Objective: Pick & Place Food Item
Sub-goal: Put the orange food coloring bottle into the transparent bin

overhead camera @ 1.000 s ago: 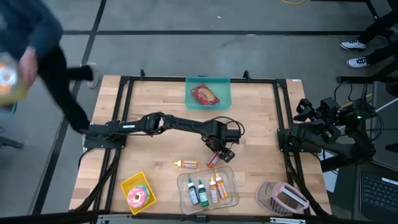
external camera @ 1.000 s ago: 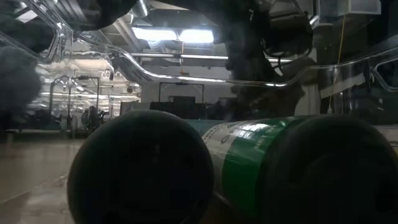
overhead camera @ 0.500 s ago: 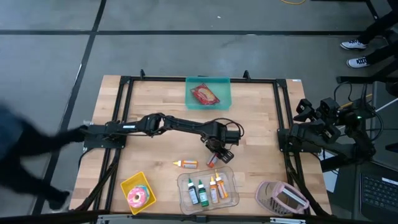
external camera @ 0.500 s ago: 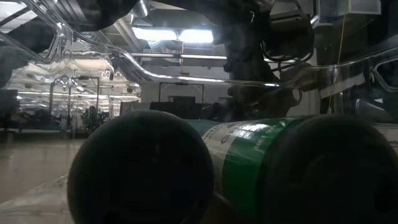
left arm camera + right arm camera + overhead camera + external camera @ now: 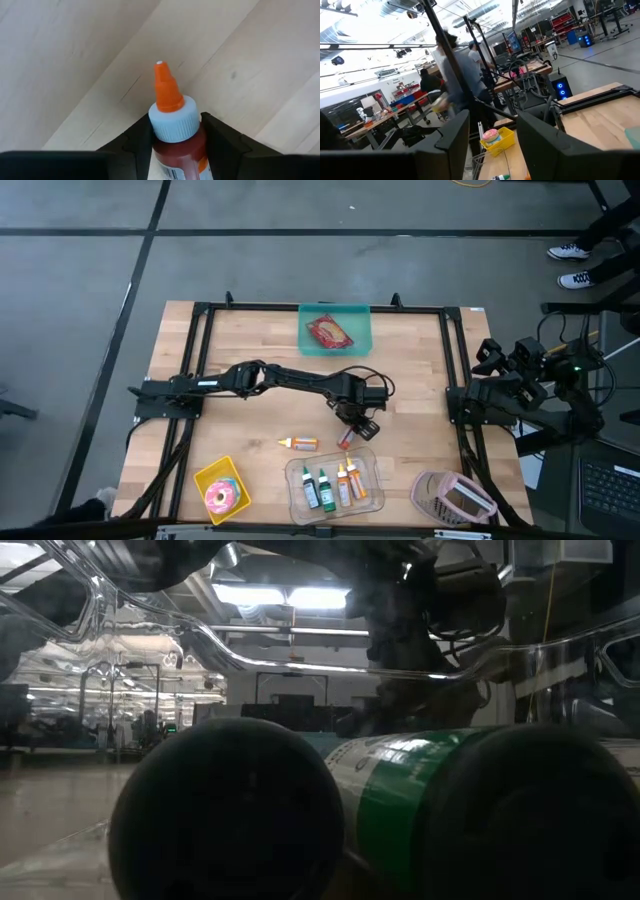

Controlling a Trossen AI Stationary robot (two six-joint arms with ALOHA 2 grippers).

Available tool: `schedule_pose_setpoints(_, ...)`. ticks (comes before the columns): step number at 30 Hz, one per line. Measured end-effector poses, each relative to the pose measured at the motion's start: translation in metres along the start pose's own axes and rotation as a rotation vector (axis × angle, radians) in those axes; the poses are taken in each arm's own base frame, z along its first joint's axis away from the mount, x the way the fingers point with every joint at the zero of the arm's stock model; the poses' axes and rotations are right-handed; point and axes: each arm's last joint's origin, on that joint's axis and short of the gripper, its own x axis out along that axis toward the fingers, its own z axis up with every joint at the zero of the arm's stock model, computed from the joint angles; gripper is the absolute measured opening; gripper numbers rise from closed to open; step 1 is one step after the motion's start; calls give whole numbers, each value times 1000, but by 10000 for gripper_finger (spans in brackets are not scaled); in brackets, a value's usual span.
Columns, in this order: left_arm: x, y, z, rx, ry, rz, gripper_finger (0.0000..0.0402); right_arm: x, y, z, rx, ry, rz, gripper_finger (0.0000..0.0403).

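A small red bottle with a white cap and an orange nozzle lies on the wooden table just beyond a clear box, and shows red in the high view. My left gripper points steeply down over it, shut on it. My right gripper stands open and raised off the table's right edge, touching nothing. At the far edge a green tray holds a red food packet. My left gripper pinches the red bottle between its two fingers at the white cap and the neck just below it. The fingers come from above, slanting down, one on each side of the bottle. The bottle lies on the table, nozzle pointing away from the wrist.
An orange-tipped bottle lies on the table left of the gripper. A clear box with several bottles stands at the near edge; one green bottle fills the low view. A yellow box with a donut and a pink item flank it.
My left gripper has stayed over the red bottle and its fingers have drawn in on it. The bottle lies where it was. A person at the table's left side has walked almost out of the high view.
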Motion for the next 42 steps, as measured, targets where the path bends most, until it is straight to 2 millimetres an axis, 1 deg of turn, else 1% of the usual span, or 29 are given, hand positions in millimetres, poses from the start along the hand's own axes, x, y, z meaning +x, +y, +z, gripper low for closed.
schedule_pose_setpoints(5,-6,-4,10,7,-88,-60,138,0,0,0,-2,2,-2,165)
schedule_pose_setpoints(8,-20,-6,17,-8,-136,-105,138,0,0,-1,0,5,-3,165)
schedule_pose_setpoints(10,-37,-9,19,-14,-181,-131,138,0,0,-1,1,5,-3,165)
schedule_pose_setpoints(12,-59,-12,21,-16,-240,-148,138,0,0,-1,1,5,-4,165)
schedule_pose_setpoints(16,-111,-16,15,-37,-363,-148,138,0,0,-1,-7,5,-3,165)
schedule_pose_setpoints(19,-158,-20,1,-92,-458,-150,138,0,0,-1,-7,6,-3,165)
schedule_pose_setpoints(22,-200,-26,-27,-166,-535,-142,138,0,0,-1,-7,8,-1,165)
schedule_pose_setpoints(25,-226,-33,-63,-260,-571,-107,138,0,-1,-1,-11,12,-2,165)
schedule_pose_setpoints(28,-233,-40,-97,-375,-579,-69,138,0,-1,-1,-26,13,-3,165)
schedule_pose_setpoints(32,-225,-59,-139,-528,-575,-82,138,0,0,-1,-33,20,11,165)
schedule_pose_setpoints(34,-215,-71,-157,-599,-562,-109,138,0,0,-2,-32,22,13,165)
schedule_pose_setpoints(36,-200,-81,-174,-660,-557,-121,138,0,0,-2,-32,23,13,165)
schedule_pose_setpoints(40,-165,-97,-197,-741,-522,-108,138,0,-1,-4,-17,51,16,165)
schedule_pose_setpoints(42,-144,-104,-204,-760,-484,-93,138,0,-2,-6,-5,71,16,165)
